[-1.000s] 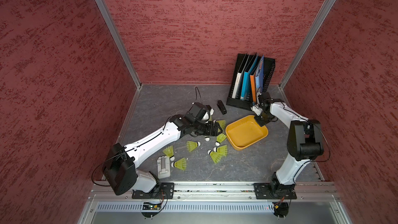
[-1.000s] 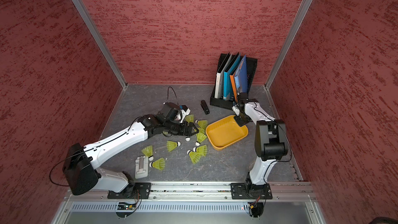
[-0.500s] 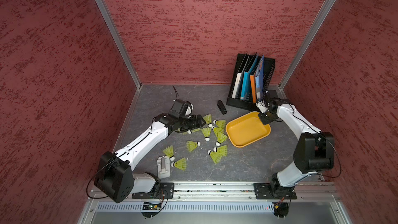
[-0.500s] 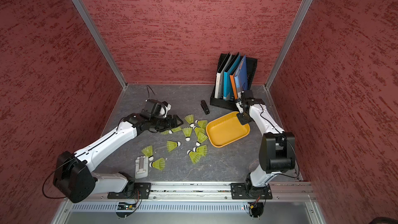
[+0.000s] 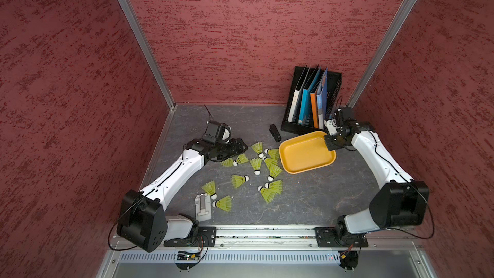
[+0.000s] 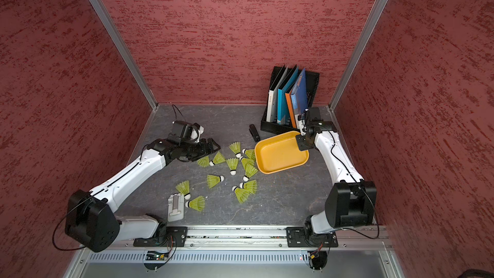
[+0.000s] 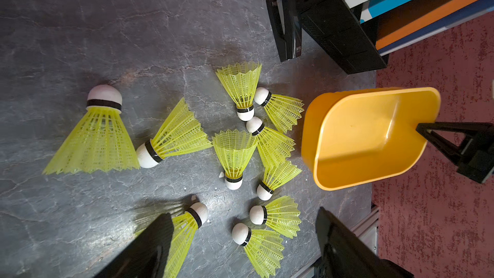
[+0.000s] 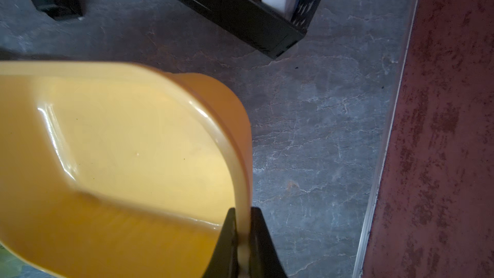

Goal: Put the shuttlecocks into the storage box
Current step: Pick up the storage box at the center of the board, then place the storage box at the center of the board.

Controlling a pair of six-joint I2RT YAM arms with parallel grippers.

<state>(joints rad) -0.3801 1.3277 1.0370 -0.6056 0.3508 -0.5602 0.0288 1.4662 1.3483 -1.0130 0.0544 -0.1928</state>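
Observation:
Several neon yellow-green shuttlecocks [image 5: 256,164] [image 6: 232,165] [image 7: 234,151] lie scattered on the grey floor, left of the storage box. The empty orange-yellow storage box [image 5: 307,153] [image 6: 280,153] [image 7: 369,140] [image 8: 120,143] appears tipped, its open side toward them. My right gripper [image 5: 329,143] [image 6: 301,144] [image 8: 242,211] is shut on the box's rim at its far right corner. My left gripper [image 5: 242,145] [image 6: 213,147] [image 7: 243,213] stands open and well above the table at the left end of the scatter, holding nothing. One shuttlecock [image 7: 184,234] lies partly behind a finger.
A black mesh file rack [image 5: 312,100] with folders stands at the back right, just behind the box. A black stapler [image 5: 275,132] lies left of the rack. A grey-white device [image 5: 203,207] sits near the front rail, beside two shuttlecocks. Red walls close three sides.
My left arm has drawn back to the left, away from the box, uncovering more shuttlecocks. The right arm's elbow has swung out to the right, its gripper still on the box's rim.

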